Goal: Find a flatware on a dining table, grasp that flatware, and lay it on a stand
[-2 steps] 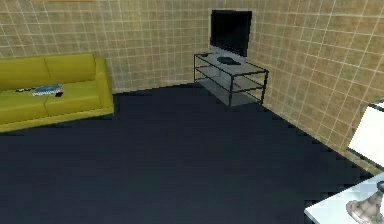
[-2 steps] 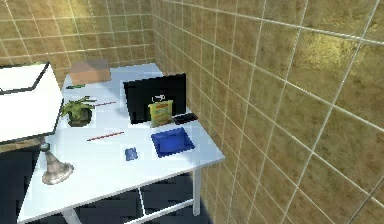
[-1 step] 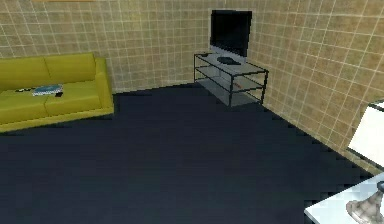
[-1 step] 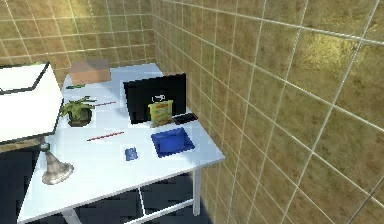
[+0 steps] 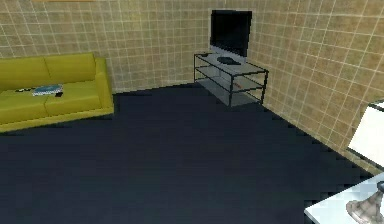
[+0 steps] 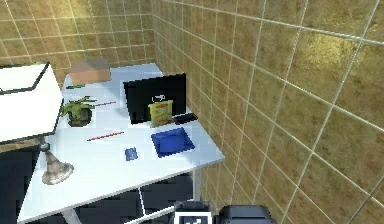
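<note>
A glass-and-metal stand (image 5: pixel 232 75) with a black TV (image 5: pixel 231 32) on it sits against the tiled wall in the forward view's upper right. At the arm side view's bottom edge a white square with black marks (image 6: pixel 190 213) marks the arm's end, and the gripper (image 6: pixel 166 216) is a dark shape right of it, below the white table's (image 6: pixel 100 172) front edge. Its far end is not clear, so I cannot tell whether it holds anything. On that table lie a thin red stick (image 6: pixel 103 135), a blue pad (image 6: pixel 172 141) and a small blue item (image 6: pixel 130 153).
A yellow sofa (image 5: pixel 50 88) with a small grey object (image 5: pixel 47 91) lines the forward view's left wall, with dark open floor (image 5: pixel 170 150) in front. The white table also bears a dark screen (image 6: pixel 155 98), a potted plant (image 6: pixel 78 108), a cardboard box (image 6: pixel 90 72) and a white lamp (image 6: pixel 22 100).
</note>
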Robot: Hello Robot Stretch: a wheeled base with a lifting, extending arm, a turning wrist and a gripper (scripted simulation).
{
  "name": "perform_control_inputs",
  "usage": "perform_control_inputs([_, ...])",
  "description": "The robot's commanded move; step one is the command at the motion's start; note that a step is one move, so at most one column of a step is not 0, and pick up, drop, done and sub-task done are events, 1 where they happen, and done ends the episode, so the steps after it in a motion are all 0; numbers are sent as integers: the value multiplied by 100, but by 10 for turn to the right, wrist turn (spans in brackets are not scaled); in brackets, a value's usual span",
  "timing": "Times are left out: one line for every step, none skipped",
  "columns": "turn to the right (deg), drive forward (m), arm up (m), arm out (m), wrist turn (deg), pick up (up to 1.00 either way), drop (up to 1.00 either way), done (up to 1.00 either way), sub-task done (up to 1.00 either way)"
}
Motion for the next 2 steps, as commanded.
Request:
perform_control_inputs([0,0,0,44,0,0,0,0,0])
perform_control_inputs([0,0,0,0,450,0,0,0,0])
